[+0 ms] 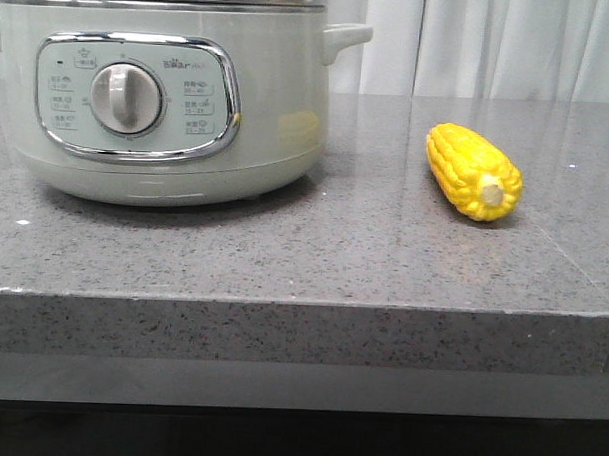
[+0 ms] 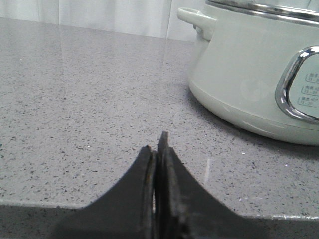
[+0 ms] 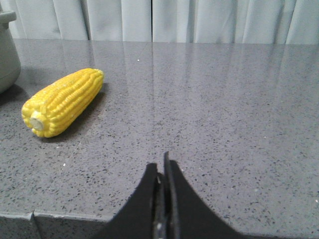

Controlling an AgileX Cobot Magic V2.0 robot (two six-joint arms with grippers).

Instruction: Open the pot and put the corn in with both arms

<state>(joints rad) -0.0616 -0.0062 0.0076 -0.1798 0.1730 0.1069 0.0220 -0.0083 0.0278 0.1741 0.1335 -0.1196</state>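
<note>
Grey speckled counter up front, white curtain behind: 1 pot on the left, "Bear" on its panel, 1 corn well apart to its right. Left wrist view: left gripper pressed together near the pot. Right wrist view: right gripper pressed together too, corn lying near

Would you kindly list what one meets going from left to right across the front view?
The pot, with its white dial inside the chrome-framed control panel, then the pot's right side handle, then bare grey countertop, then the corn.
</note>
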